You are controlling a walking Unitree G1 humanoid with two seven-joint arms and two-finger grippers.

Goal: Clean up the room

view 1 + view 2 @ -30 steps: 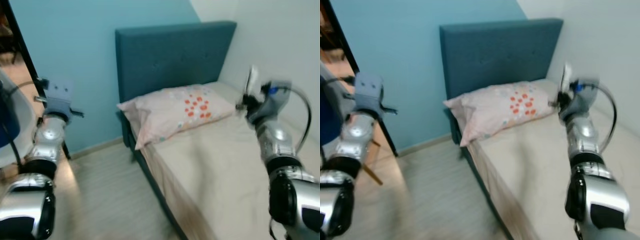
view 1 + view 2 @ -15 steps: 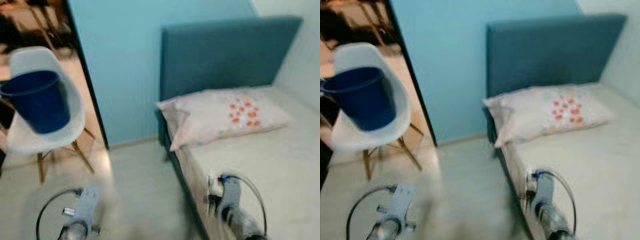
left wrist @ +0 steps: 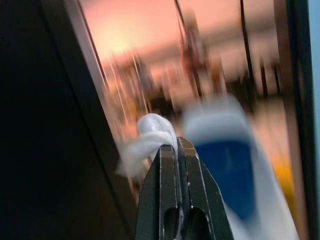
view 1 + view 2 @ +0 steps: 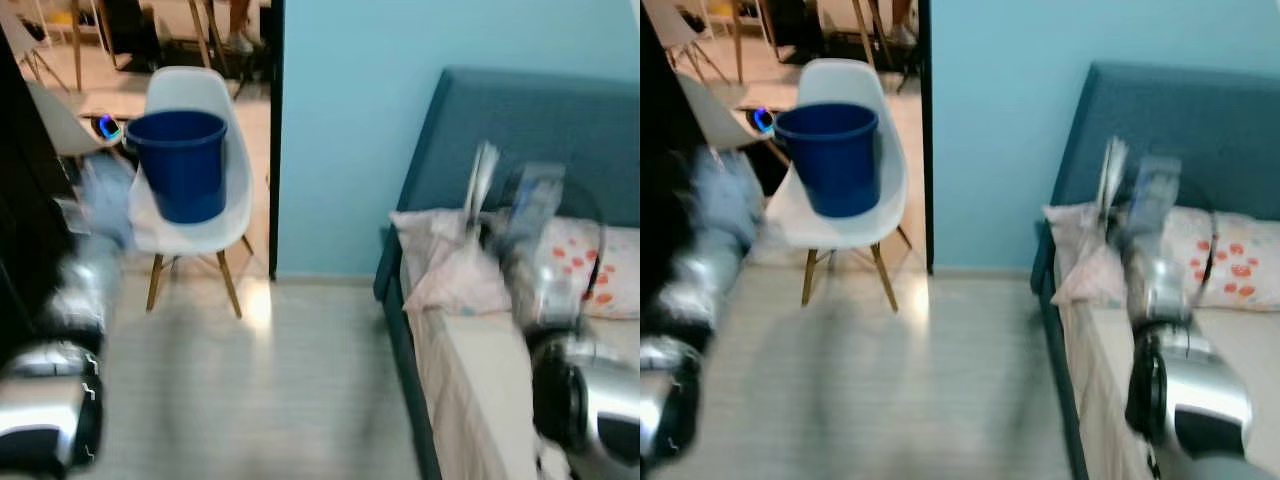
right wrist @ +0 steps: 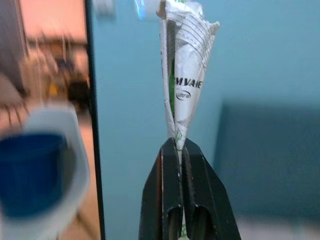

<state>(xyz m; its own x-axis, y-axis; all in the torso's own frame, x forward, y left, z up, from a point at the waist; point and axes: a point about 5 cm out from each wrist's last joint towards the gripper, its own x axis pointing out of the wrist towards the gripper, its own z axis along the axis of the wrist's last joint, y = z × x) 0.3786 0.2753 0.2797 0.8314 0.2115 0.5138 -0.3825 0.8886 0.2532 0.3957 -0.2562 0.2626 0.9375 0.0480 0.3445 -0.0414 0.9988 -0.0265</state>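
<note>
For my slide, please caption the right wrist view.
Right gripper pinches a crumpled white printed wrapper before the light blue wall.

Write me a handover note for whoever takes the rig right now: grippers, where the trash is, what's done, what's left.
Right gripper: shut on a printed white wrapper, raised beside the bed.
Left gripper: shut on a crumpled white tissue.
Blue bucket sits on the white chair by the doorway, ahead left.
Done: both pieces picked up.
Left: probably walk to the bucket and drop both in. Eye views are blurred.
</note>
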